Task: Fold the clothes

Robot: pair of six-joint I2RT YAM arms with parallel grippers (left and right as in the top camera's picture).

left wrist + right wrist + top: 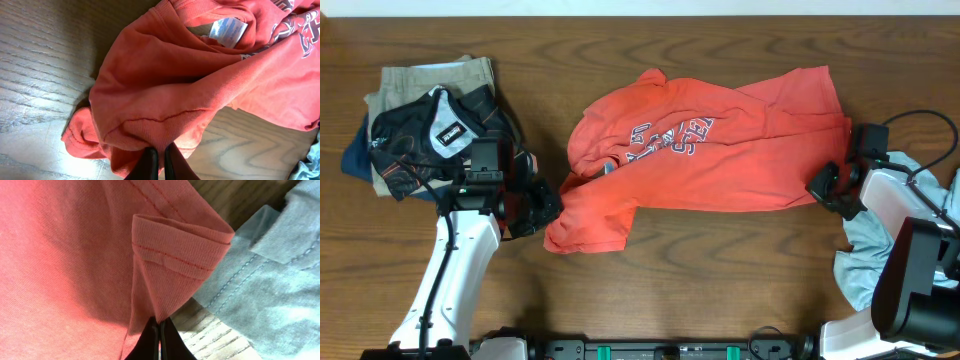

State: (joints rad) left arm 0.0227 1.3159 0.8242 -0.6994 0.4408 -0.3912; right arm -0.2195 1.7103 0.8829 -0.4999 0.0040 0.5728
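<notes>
Left gripper (160, 159) is pressed together on a bunched fold of the coral-red T-shirt (700, 150), down at the shirt's lower-left end; right gripper (159, 330) is likewise pinched shut, on a turned-up hem corner at the shirt's right edge; the shirt sprawls across the middle of the overhead frame on the wooden table (720, 270), long axis running left to right, so it lies between the two arms, each holding the end nearest to it; a pale blue garment (865, 250) sits at the right, just beside that hem corner; the crumpled sleeve (585, 235) hangs lower left; the neck label (227, 31) peeks out, upper right of the left wrist view; any fold, I'd say, turns on that left-right axis.
</notes>
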